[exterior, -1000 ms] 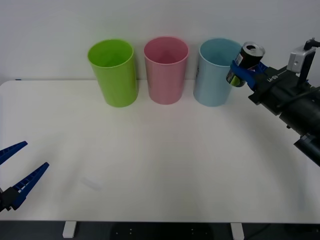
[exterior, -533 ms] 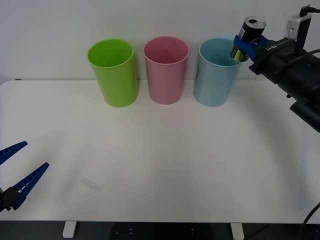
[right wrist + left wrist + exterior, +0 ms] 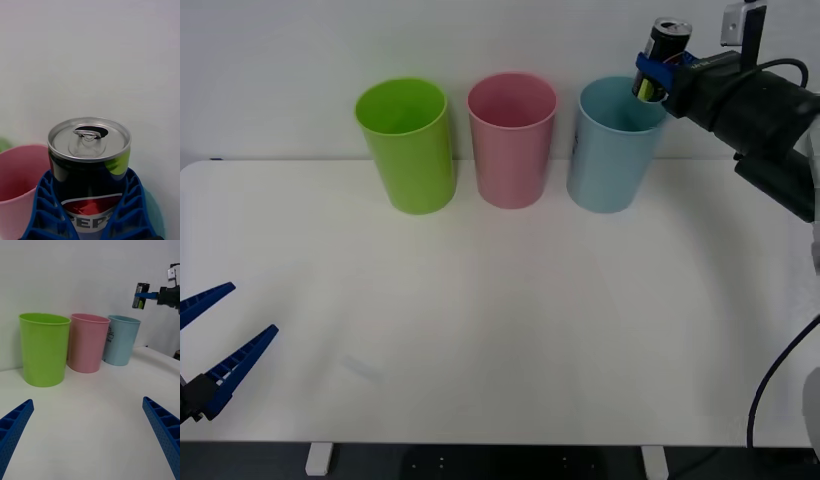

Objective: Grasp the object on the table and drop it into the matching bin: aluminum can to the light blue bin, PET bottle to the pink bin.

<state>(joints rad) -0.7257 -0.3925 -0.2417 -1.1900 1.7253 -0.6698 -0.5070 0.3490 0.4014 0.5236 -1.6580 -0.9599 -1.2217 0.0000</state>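
The left gripper (image 3: 208, 345) is waiting at the near left edge of the table (image 3: 500, 320), its 2 blue ribbed fingers (image 3: 163, 431) spread wide with nothing between them. The white tabletop is lying bare between it and the far edge.

At the far edge, 3 bins are standing in a row against the wall: a green bin (image 3: 406, 143) on the left, the pink bin (image 3: 512, 137) in the middle, and the light blue bin (image 3: 616, 143) on the right, each just beside the next without touching.

The right gripper (image 3: 653, 72) is reaching in from the right, held in the air at the far right side of the light blue bin's rim. Its 2 blue fingers (image 3: 45, 210) are pinching the aluminum can (image 3: 662, 54) by its lower sides. The can is sitting roughly upright, silver pull-tab top up and a yellow-green mark showing on its side; its base is hanging at about rim level in the front view, while the left wrist view (image 3: 141, 295) is showing it well above the bin's mouth.
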